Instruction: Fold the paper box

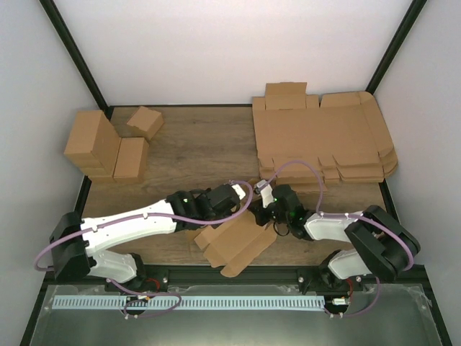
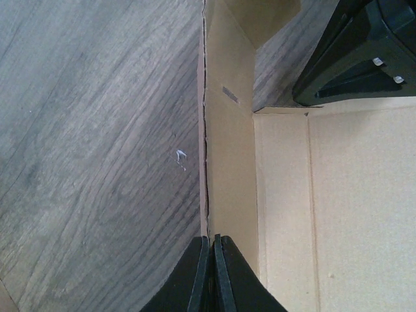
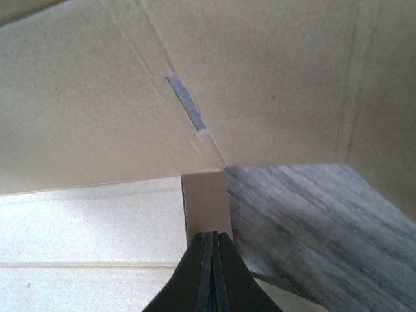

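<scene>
Here, from the top camera, we see the box (image 1: 234, 245) as a half-folded brown piece lying on the table (image 1: 194, 144) near its front edge, between the two arms. The left gripper (image 1: 241, 207) and the right gripper (image 1: 270, 214) meet at its far edge, close to each other. A stack of flat sheets (image 1: 324, 137) lies at the far right, well apart, and a group of made-up boxes (image 1: 108, 148) stands at the far left.

From the left wrist, we see the left gripper (image 2: 211, 242) with its fingers (image 2: 227, 279) pressed together on the edge of an upright wall of the box (image 2: 338, 208). The wall runs straight away from the fingers, and the pale floor panel lies flat to its right, with bare table (image 2: 97, 162) on the left. The right gripper's dark body (image 2: 364, 52) sits at the top right corner.

From the right wrist, we see the right gripper (image 3: 211, 237) closed, a narrow tab (image 3: 205, 198) of the box (image 3: 260, 78) nipped between its fingers (image 3: 227, 279). A large panel with a short slot (image 3: 187, 104) stands up just behind the tab.
</scene>
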You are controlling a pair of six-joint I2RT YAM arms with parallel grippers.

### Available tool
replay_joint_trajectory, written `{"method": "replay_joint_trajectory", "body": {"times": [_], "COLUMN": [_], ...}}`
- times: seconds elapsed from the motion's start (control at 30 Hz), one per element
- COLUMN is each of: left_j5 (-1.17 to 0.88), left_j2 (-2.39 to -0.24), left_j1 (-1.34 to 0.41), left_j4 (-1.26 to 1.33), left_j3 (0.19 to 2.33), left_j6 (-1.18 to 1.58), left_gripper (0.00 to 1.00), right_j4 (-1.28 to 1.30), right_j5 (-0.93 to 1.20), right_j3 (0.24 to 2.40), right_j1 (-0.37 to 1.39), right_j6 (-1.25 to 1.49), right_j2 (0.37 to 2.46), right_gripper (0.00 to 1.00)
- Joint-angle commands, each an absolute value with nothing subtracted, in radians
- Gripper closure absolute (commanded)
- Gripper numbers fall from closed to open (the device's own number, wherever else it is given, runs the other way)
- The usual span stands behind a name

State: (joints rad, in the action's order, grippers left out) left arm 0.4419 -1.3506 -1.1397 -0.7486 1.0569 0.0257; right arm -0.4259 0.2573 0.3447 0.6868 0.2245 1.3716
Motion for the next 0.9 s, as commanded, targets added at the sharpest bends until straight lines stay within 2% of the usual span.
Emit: {"method": "replay_joint_trajectory", "body": {"times": [0.0, 0.27, 0.87], "left_j5": [0.451, 0.514, 0.831], "left_j2": [-1.390, -1.435, -1.647], "left_j1": [-1.145, -1.173, -1.372], "left_j4": [-0.725, -0.713, -0.833], "left_j3": [1.065, 1.047, 1.051], "left_j6": [0.036, 0.052, 0.191], "left_gripper": [0.96, 0.96, 0.96], "right_j4": [-0.437, -0.521, -0.601], "right_j5": [0.267, 0.230, 0.183], "right_j3": [0.372, 0.342, 0.282], "right_j1": [0.698, 0.698, 0.698], "right_j6": [0.253, 0.316, 0.379], "right_j2": [1.420, 1.468, 1.447], "right_gripper": [0.99, 0.99, 0.99]}}
